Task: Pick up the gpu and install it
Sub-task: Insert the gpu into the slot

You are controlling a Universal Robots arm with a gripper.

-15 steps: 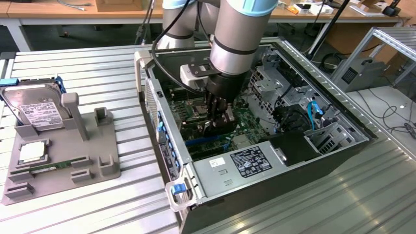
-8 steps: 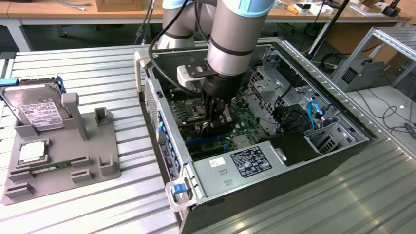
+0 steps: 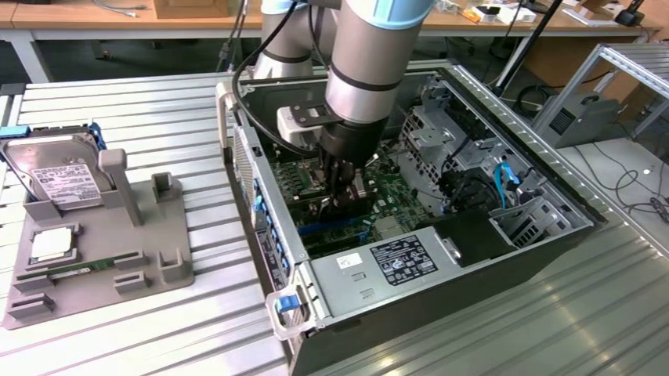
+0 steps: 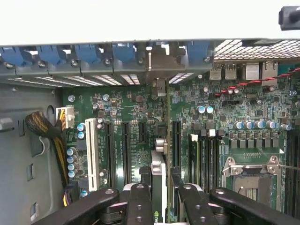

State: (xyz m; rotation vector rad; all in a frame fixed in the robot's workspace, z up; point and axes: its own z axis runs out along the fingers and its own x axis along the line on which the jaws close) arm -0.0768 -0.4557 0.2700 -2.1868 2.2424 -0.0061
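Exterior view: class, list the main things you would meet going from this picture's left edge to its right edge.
Hard drive → grey holder stand → open computer case, where the robot arm holds the graphics card over the motherboard → aluminium frame.
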